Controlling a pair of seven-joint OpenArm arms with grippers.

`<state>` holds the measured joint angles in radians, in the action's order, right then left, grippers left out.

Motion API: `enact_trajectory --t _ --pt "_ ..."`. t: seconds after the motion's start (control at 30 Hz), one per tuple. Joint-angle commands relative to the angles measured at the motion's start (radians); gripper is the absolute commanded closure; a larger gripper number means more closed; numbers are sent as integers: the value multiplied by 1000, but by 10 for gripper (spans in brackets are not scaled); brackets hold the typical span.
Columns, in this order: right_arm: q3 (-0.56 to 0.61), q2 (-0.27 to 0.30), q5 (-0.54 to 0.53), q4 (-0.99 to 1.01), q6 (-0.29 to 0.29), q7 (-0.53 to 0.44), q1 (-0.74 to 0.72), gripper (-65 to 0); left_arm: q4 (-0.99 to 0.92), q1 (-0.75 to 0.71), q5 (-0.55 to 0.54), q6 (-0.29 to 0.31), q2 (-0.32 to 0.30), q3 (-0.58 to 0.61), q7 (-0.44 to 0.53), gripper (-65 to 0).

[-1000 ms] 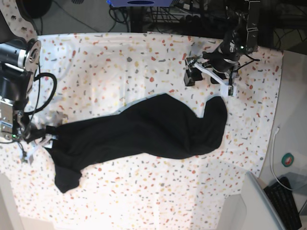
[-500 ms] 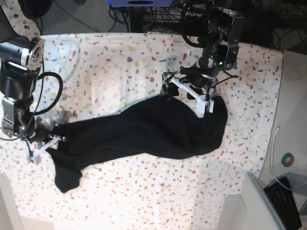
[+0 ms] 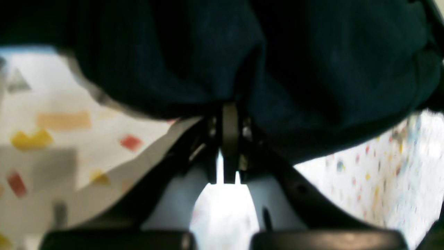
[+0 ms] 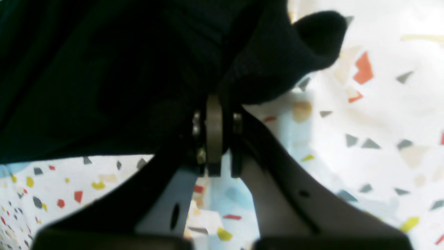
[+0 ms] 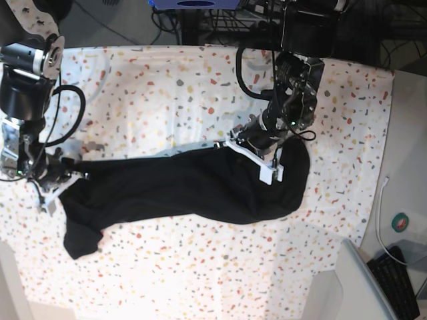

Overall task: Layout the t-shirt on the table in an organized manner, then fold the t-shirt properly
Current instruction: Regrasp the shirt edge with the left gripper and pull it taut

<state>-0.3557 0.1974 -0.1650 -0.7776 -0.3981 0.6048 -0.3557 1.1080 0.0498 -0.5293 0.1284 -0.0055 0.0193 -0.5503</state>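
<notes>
Speckled white table (image 5: 167, 80) under everything, red, yellow, grey and orange flecks all over, dark clutter and cables past its far edge. Across its middle, black t-shirt (image 5: 180, 190), bunched into a long band running side to side in the base view, widest at that view's right, with a loose lobe hanging off the lower left end. No print visible on the cloth. Left gripper (image 5: 257, 157) down on the shirt's upper edge toward the base view's right, jaws pressed together and pinching a fold of the black cloth; same pinch seen close in the left wrist view (image 3: 229, 118), fabric gathered and puckered right at the fingertips, table showing on both sides. Right gripper (image 5: 57, 180) at the shirt's opposite end, also clamped on the cloth; in the right wrist view (image 4: 214, 114) fingers together on the hem, a small rounded flap of fabric sticking out just beside them over the flecked cloth. Beyond the table at the base view's right, plain grey-white surface (image 5: 407, 173).
</notes>
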Motion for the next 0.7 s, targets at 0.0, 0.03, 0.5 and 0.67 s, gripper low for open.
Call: enact_trajectory --t 0.0,0.03,0.5,0.67 --pt "1 15 -8 -35 -2 -1 -21 0 54 -11 5 -3 0 -2 -58 0" --pt "1 18 -8 -55 -2 16 -13 0 116 -29 5 -5 -3 -9 -101 0" --pt "2 63 -8 -570 -3 381 209 0 508 120 7 -5 129 -292 -537 0" --pt "2 63 -8 -727 -3 473 281 0 294 304 11 -5 155 -289 -503 0"
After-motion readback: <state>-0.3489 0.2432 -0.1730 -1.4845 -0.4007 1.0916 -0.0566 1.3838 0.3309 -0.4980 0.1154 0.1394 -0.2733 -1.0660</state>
